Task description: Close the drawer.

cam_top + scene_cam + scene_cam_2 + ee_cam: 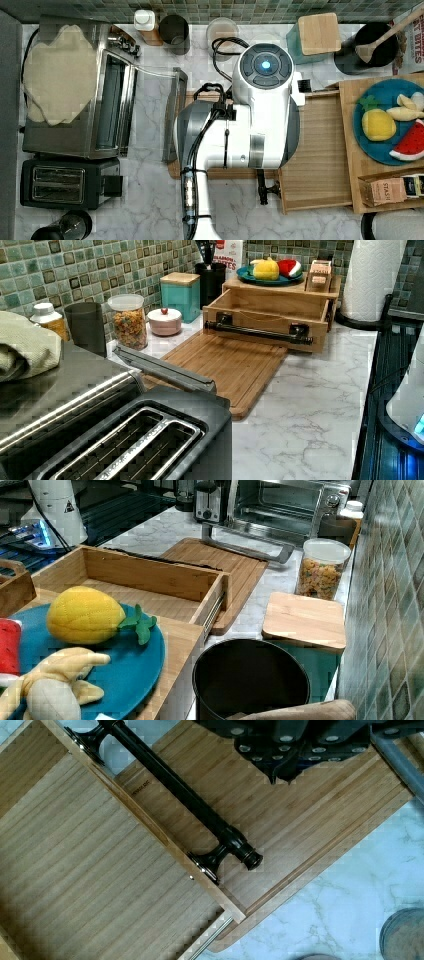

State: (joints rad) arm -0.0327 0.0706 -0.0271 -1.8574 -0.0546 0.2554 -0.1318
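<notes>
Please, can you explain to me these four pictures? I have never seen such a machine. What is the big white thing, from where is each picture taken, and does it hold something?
The big white thing is a robot arm, seen from above in the top view. The left and right views look across the marble counter from two sides. The wrist view comes from a camera on the arm, looking down.

A bamboo drawer stands pulled open, empty, with a dark bar handle. Its front overhangs a wooden cutting board. Above the drawer, a blue plate carries toy fruit. A toaster and toaster oven stand nearby.

The gripper's dark underside hovers above the board near the handle, holding nothing visible.
</notes>
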